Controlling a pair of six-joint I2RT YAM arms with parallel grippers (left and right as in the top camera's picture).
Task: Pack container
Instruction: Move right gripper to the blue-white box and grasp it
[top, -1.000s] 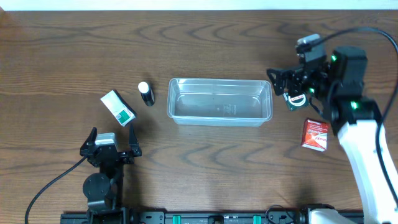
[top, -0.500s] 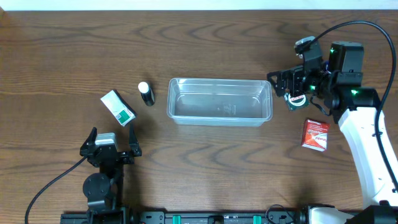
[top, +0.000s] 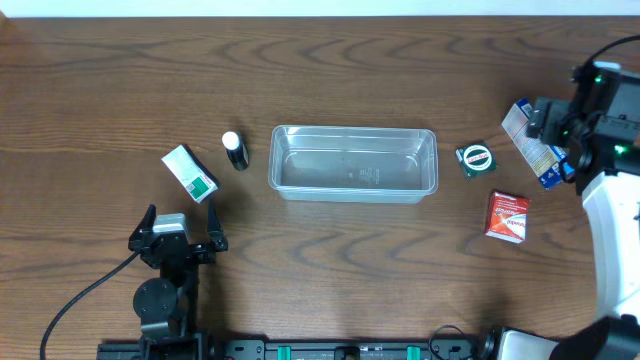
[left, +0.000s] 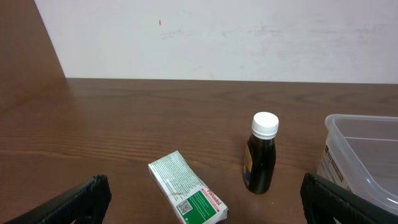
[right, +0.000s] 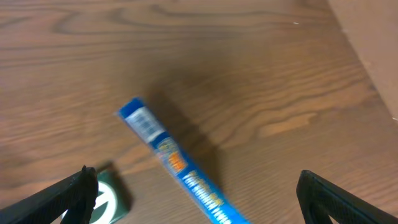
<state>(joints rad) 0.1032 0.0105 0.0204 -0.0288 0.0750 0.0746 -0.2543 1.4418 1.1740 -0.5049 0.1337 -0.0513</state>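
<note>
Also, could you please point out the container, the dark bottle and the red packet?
container (top: 350, 165): overhead view, its bare floor.
dark bottle (left: 261, 155): left wrist view, its body.
red packet (top: 508, 216): overhead view, its top face.

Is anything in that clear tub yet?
Empty. Overhead, only bare clear floor shows inside the tub; the bottle stands outside it.

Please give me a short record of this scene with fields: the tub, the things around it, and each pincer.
container: clear tub, empty
left of it: bottle, upright; green-white packet, flat
right of it: round-label packet; red packet; blue-white carton
left pincer: open, empty
right pincer: open, empty, over the carton
</note>
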